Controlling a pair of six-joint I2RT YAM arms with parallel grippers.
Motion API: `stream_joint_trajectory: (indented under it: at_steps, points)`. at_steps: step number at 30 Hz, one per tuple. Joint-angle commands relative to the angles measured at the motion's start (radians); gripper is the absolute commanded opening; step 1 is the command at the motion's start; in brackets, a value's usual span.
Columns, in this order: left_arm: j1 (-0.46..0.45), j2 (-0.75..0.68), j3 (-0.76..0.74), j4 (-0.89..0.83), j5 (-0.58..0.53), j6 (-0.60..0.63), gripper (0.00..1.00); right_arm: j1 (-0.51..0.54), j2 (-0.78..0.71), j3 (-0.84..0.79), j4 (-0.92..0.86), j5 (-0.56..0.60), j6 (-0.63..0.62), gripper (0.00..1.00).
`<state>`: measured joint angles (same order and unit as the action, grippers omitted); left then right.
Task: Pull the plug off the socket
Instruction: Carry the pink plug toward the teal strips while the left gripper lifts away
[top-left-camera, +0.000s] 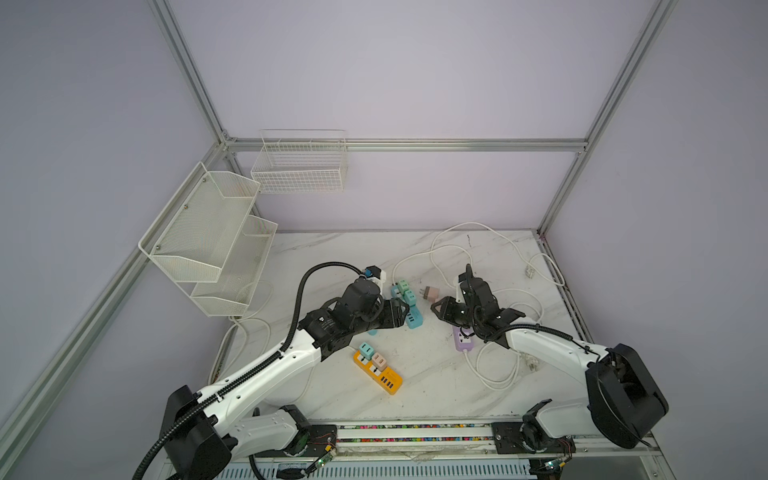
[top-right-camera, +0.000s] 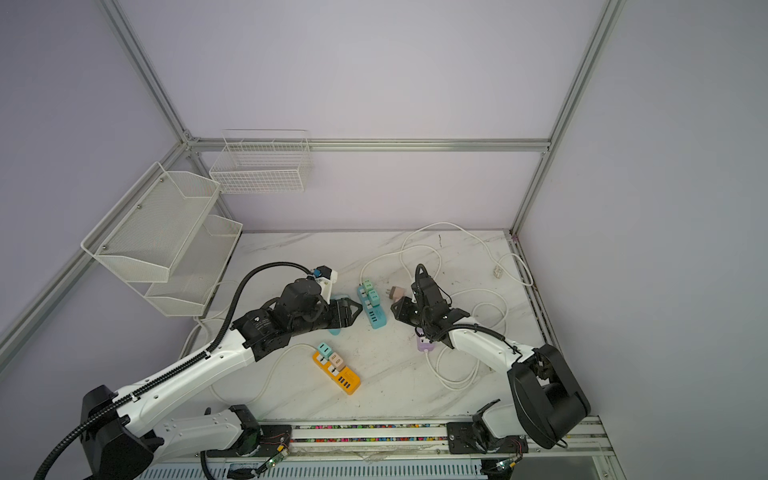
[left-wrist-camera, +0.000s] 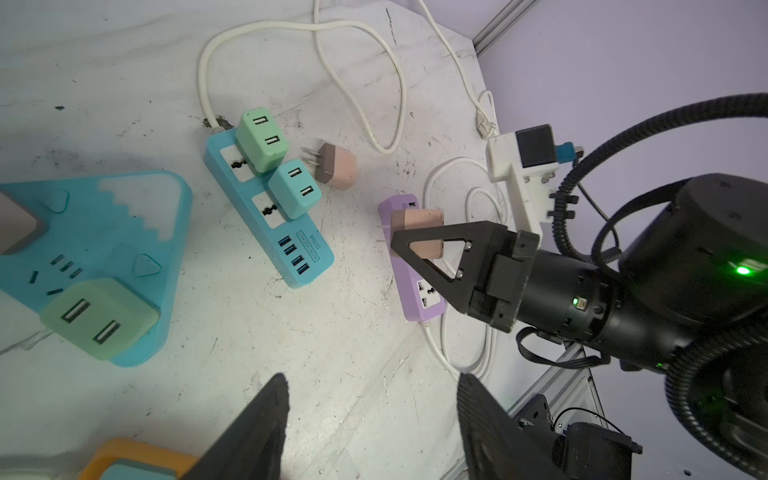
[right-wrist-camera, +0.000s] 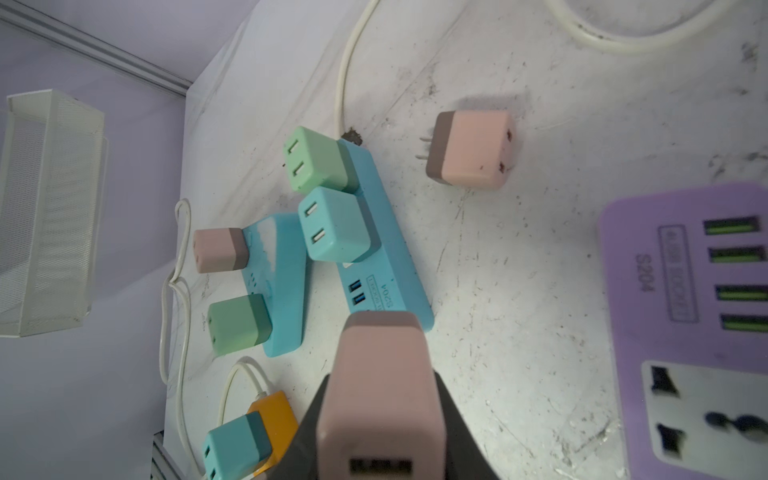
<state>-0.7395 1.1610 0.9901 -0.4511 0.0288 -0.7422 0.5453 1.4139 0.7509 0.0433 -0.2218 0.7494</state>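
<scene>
Right wrist view: right jaws grip the pink plug (right-wrist-camera: 380, 395), left jaws open; best set down gently at eleven o'clock of the purple strip (right-wrist-camera: 665, 257).

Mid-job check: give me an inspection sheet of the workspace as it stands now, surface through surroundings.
Surface: marbled white tabletop, scuffed with dark marks.
Job's things: pink plug held clear of the purple strip, prongs showing; other plugs seated, two each, in the blue strip, triangular blue strip and orange strip.
Clutter: loose pink plug lying on its side.
Grippers: right gripper shut on the pink plug; left gripper open, empty.
Cables: white cords looped over the far and right side.
Surroundings: mesh shelf and wire basket on the walls.
</scene>
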Motion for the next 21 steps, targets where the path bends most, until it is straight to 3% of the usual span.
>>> stream_joint_trajectory:
  at_steps: [1,11,21]
  points:
    - [0.012,-0.056,-0.053,-0.021,-0.038,0.054,0.72,-0.016,0.023,-0.030,0.157,0.016,0.061,0.24]
    - [0.029,-0.160,-0.115,-0.056,-0.127,0.055,1.00,-0.026,0.203,-0.006,0.304,-0.013,0.131,0.24]
    - [0.046,-0.173,-0.117,-0.067,-0.145,0.059,1.00,-0.027,0.313,0.048,0.331,-0.025,0.128,0.27]
